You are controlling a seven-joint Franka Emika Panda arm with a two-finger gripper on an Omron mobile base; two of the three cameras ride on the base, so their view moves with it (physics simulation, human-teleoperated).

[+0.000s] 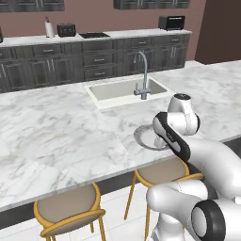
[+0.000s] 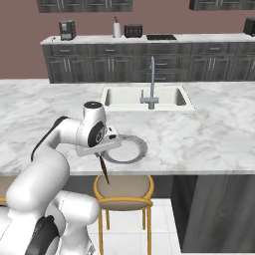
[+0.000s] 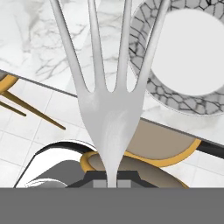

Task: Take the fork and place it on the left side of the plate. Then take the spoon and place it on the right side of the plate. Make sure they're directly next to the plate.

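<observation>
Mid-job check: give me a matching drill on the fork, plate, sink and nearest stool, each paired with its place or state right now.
Things:
1. fork
2. plate
3. sink
4. stool

Places or states:
A. set into the counter, tap at its near edge
B. under the counter edge, below the plate
C. held in the shut gripper, handle hanging down past the counter edge
D. flat on the counter near its front edge

Pairs: 1-C, 2-D, 3-A, 4-B
</observation>
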